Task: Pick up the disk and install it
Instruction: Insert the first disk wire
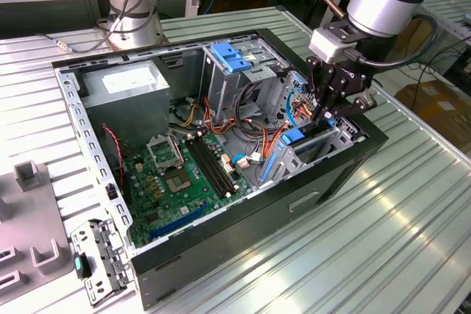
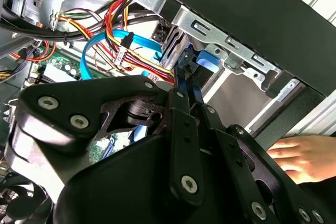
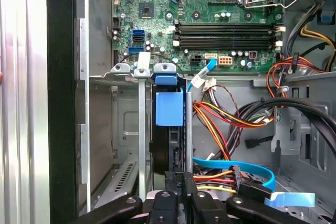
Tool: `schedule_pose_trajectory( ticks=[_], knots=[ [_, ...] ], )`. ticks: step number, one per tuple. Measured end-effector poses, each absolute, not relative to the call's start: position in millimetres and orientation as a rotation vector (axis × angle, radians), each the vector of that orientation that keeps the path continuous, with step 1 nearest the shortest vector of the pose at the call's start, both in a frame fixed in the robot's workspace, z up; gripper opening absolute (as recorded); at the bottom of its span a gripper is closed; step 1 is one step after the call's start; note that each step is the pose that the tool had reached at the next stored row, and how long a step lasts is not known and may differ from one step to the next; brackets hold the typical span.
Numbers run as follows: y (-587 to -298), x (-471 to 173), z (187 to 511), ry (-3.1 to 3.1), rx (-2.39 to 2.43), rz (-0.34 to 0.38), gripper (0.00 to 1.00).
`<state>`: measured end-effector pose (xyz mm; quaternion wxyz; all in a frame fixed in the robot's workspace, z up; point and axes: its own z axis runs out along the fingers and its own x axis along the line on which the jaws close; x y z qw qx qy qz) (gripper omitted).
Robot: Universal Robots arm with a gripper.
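Bench: ribbed metal top carrying the open computer case, which lies on its side.
Motherboard: toward the exterior view's left inside the case, well apart from the work.
Cables: orange, red and black bundle plus a flat blue one, just beside the slot. They look likely to snag, so the push should stay clear of them.
Drive cage: grey metal bay at the exterior view's right end of the case. In the first wrist view its upright guide wall runs close alongside the drive.
Disk: on edge inside the cage, blue rail end pointing at the motherboard, dark body behind it. It appears partly slid in. I cannot tell whether it is fully seated.
Claw: clamped together on the disk's rear end and reaching down into the cage.
Step in hand: judged to be seating the disk in its bay.
Doing it well: keep the disk parallel to the guide walls, push straight along the slot, go slowly, and hold the grip square so the rails do not bind.
Hand: a person's hand rests outside the case wall near the cage and is best kept away from the arm's path.
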<state>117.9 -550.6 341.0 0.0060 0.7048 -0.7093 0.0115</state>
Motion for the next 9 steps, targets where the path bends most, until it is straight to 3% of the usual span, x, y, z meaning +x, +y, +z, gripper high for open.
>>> schedule_pose_trajectory(
  ticks=[6, 9],
  knots=[
    [-550.8, 117.9, 340.2, -2.220, 2.206, 0.036, 0.18],
    [-550.7, 117.9, 345.5, -2.220, 2.206, 0.036, 0.31]
  ],
)
